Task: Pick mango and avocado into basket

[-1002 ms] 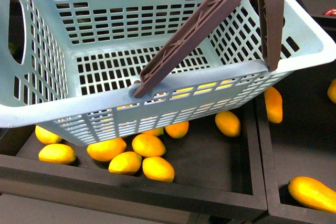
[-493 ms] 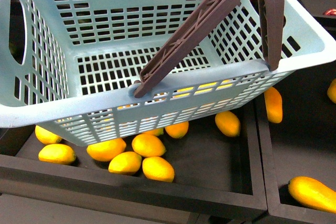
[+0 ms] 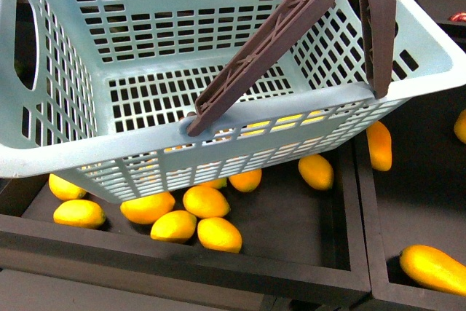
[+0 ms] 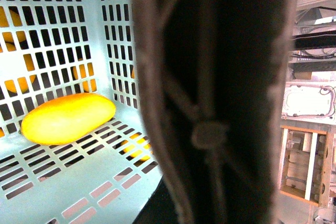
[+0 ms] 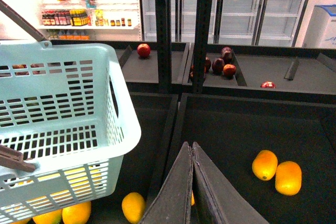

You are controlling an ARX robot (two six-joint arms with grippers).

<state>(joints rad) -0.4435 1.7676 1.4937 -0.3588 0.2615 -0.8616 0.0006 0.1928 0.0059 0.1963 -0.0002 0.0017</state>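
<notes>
- Already one smooth yellow-orange egg-shaped mango [image 4: 68,118] lies on its side on the slotted floor of the light turquoise plastic basket [image 3: 65,158], close to a slotted wall.
- No dark green avocado shows in any view, so I judge the mango half done and the avocado half the step in hand.
- The basket hangs above a shallow black tray [image 3: 291,264], where loose yellow mangoes [image 3: 206,201] lie clustered near and left, some partly under the basket's near edge.
- Its two brown ribbed plastic handles [image 3: 269,49] rise out of frame at the top. One fills the left wrist view, so the left claw itself does not show and I cannot tell its grip, though it probably carries the basket.
- The right claw [image 5: 190,148] has its two dark fingers pressed together with nothing between them. It hovers to the right of the basket, over a dark tray that holds at least three orange-yellow fruits [image 5: 264,164].
- Small red apples [image 5: 143,50] sit in the far trays.
- Next, I judge, the right arm must find an avocado, spread its fingers and come down on one fruit, with the basket kept level for the drop.
</notes>
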